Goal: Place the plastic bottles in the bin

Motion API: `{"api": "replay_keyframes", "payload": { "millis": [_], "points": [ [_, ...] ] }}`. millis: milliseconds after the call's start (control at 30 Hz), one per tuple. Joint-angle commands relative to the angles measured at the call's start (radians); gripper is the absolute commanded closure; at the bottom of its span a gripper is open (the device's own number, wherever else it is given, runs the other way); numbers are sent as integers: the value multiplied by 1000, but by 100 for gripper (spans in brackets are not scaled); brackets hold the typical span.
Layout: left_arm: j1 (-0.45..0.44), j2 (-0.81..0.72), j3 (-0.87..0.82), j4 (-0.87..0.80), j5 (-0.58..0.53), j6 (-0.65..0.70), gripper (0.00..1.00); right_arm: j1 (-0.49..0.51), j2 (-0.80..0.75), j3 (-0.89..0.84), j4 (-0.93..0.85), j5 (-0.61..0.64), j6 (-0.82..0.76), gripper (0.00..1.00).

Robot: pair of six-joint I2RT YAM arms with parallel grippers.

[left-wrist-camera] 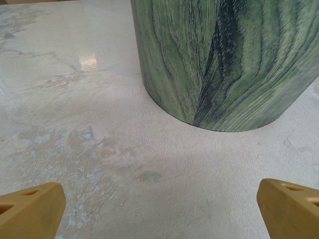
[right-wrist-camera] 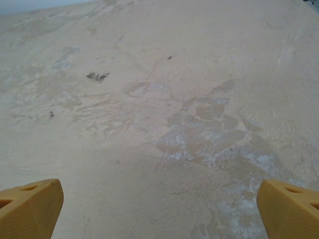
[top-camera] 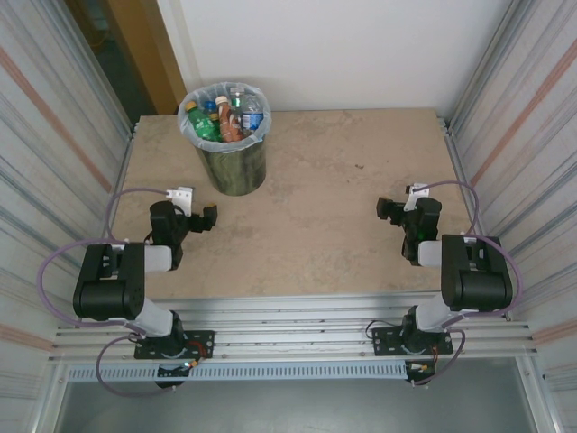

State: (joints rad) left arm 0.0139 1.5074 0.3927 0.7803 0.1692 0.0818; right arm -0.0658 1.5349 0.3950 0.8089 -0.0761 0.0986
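Upper left of top view: bin [top-camera: 231, 168], liner over the rim, standing upright on the table [top-camera: 334, 207]. Packed to the top with plastic bottles [top-camera: 223, 118]: green, clear, orange, blue caps showing.

Middle left, just below the bin and apart from it: left gripper [top-camera: 204, 219], spread wide, holding nothing. Middle right, well apart from the bin: right gripper [top-camera: 390, 209], likewise spread wide and empty.

Across the rest of the tabletop: bare stained surface, 0 loose bottles.

Judged done or all but done; nothing left to collect for the 2 arms.
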Motion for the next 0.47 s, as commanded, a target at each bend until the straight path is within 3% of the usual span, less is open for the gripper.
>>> {"api": "replay_keyframes", "payload": {
  "millis": [0,433],
  "points": [
    [1,5,21,5,-14,-6,1,0,5,13,-11,1,-14,2],
    [-2,5,21,5,-17,-6,1,1,4,13,-10,0,-13,2]
  ]
}}
